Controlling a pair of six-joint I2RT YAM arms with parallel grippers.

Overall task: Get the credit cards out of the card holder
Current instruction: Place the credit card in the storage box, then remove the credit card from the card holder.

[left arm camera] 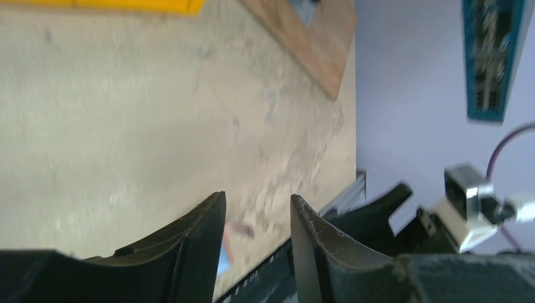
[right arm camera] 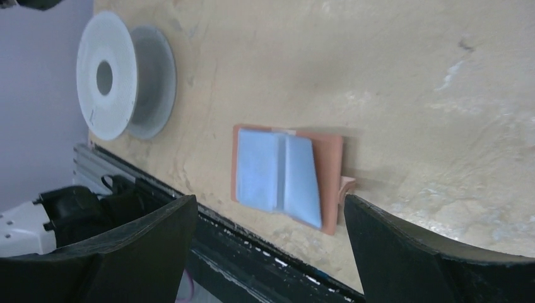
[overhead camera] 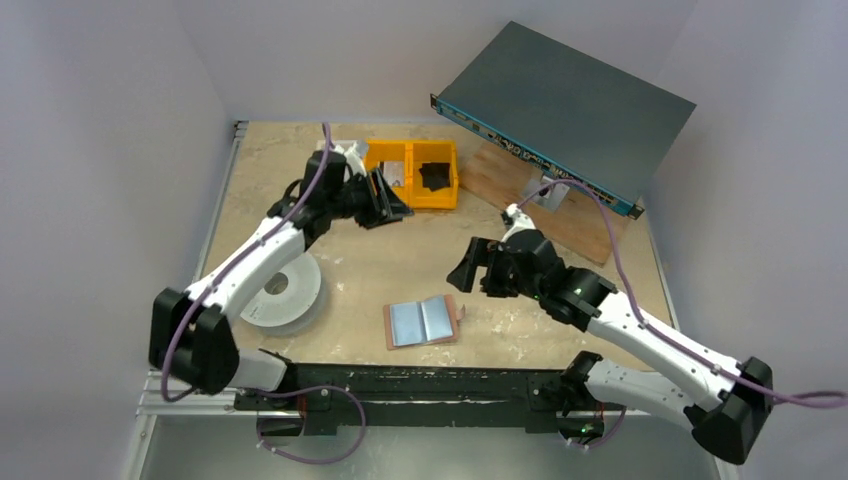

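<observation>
A gray spool [overhead camera: 285,295] is seen left on the table [overhead camera: 400,255], a yellow bin [overhead camera: 412,172] at the back. The card holder [overhead camera: 423,322] is laid open near the front edge. The right gripper [right arm camera: 269,199] is spread wide near it, empty. The left gripper [left arm camera: 258,196] is parted narrowly, empty, by the bin. Whether cards are inside the holder cannot be told.
</observation>
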